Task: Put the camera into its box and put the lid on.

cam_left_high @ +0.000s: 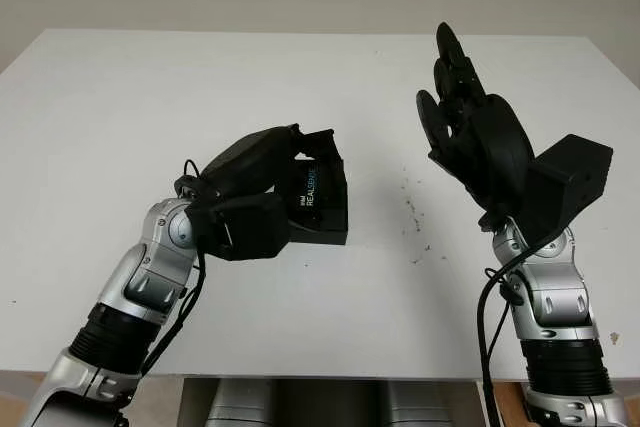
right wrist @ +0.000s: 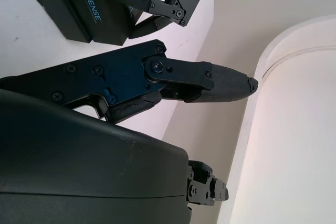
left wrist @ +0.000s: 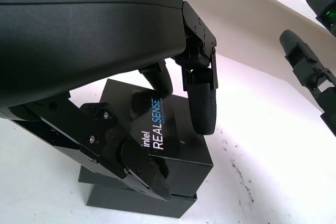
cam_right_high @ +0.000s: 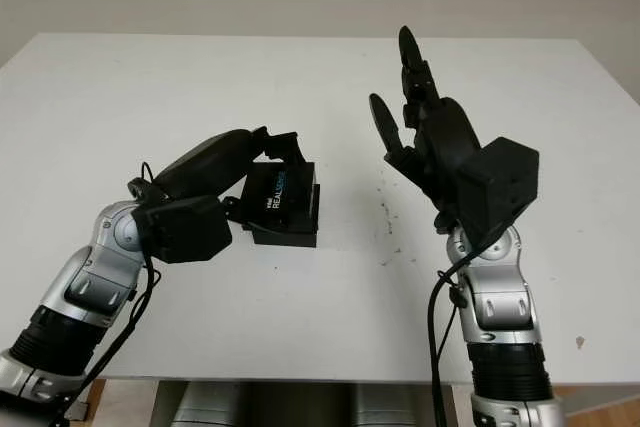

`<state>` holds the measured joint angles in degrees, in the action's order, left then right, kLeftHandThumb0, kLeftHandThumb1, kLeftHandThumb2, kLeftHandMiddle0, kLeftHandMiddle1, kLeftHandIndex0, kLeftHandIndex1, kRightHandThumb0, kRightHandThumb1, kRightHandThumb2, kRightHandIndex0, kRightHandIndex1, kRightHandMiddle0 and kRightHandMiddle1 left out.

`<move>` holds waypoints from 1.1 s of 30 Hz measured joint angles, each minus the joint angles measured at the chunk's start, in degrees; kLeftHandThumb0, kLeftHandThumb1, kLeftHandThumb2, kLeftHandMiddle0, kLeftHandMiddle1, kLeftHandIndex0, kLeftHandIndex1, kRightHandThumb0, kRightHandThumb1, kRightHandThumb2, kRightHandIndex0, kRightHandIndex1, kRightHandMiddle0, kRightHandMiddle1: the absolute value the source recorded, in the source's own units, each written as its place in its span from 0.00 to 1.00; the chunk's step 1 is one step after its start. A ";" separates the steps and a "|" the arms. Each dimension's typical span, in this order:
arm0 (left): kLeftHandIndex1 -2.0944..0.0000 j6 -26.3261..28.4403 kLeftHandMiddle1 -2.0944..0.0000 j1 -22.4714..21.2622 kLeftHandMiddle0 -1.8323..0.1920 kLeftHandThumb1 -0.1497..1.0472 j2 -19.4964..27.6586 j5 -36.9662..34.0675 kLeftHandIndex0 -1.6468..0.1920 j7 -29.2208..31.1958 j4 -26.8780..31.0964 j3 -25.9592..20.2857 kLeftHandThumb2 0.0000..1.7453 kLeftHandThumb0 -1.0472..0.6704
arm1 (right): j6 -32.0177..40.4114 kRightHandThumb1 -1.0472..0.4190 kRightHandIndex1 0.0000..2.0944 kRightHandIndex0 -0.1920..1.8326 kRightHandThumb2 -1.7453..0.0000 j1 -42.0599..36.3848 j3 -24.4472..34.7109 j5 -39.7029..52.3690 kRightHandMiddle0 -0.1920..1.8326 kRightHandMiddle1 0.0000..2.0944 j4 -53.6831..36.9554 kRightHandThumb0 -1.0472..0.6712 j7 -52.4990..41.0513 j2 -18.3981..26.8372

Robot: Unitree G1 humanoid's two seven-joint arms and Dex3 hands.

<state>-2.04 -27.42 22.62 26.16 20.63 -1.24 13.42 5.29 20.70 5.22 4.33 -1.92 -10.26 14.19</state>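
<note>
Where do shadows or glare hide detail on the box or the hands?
Left eye view: even light, barely any shadow on the table; the lid's lettering reads. Left wrist view: the left hand gripping the lid is dark, soft sheen on its shell. Right wrist view: the open right hand, raised over the table, shows its screws plainly.

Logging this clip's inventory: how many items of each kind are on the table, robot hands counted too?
Black cardboard Intel RealSense box lid, askew on the base, held by the left robot hand: 1
Black cardboard box base: 1
Robot hands: 2, the right robot hand open above the table
Total: 4
</note>
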 measured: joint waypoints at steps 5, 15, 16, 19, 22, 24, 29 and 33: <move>0.33 1.84 0.36 0.62 0.72 0.91 -0.22 0.23 0.71 0.00 1.10 0.00 0.03 0.59 | 0.03 0.00 0.03 0.01 0.71 0.00 0.01 0.02 0.06 0.00 0.00 0.18 0.05 -0.01; 0.32 2.24 0.37 1.07 0.71 0.91 -2.45 0.21 0.72 -1.80 0.72 0.40 0.03 0.59 | 0.26 0.00 0.03 0.02 0.71 -0.01 0.02 -0.54 0.05 0.00 -0.01 0.18 -0.12 0.06; 0.32 2.21 0.37 1.07 0.71 0.91 -2.56 0.20 0.72 -1.92 0.55 0.51 0.03 0.59 | 0.28 0.00 0.03 0.02 0.71 -0.01 0.02 -0.62 0.06 0.00 -0.01 0.18 -0.11 0.06; 0.32 1.68 0.36 1.06 0.71 0.91 -2.68 0.12 0.72 -2.29 0.03 0.91 0.03 0.59 | 0.42 0.00 0.03 0.02 0.71 -0.11 0.02 -1.10 0.05 0.00 -0.10 0.18 -0.11 0.20; 0.31 0.45 0.35 1.06 0.71 0.91 -2.69 0.11 0.71 -2.72 -0.65 1.28 0.03 0.59 | 0.42 0.00 0.03 0.02 0.70 -0.37 0.00 -1.87 0.05 0.00 -0.17 0.18 -0.11 0.46; 0.31 0.19 0.36 1.06 0.71 0.91 -2.71 0.24 0.71 -2.93 -0.92 1.49 0.03 0.58 | 0.41 0.00 0.03 0.02 0.70 -0.44 -0.01 -2.02 0.05 0.00 -0.17 0.18 -0.11 0.49; 0.32 0.20 0.36 1.06 0.71 0.91 -2.90 0.69 0.71 -2.97 -0.93 1.71 0.03 0.58 | 0.39 0.00 0.02 0.01 0.70 -0.44 -0.08 -2.01 0.04 0.00 -0.17 0.19 -0.23 0.49; 0.32 0.22 0.36 1.05 0.71 0.91 -2.83 0.71 0.71 -2.69 -0.92 1.87 0.03 0.59 | 0.38 0.00 0.02 0.01 0.70 -0.45 -0.16 -2.30 0.04 0.01 -0.17 0.19 -0.48 0.49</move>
<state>-1.82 -26.37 19.79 26.88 17.95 -2.16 15.29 5.66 20.25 5.06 2.03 -2.08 -10.74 14.68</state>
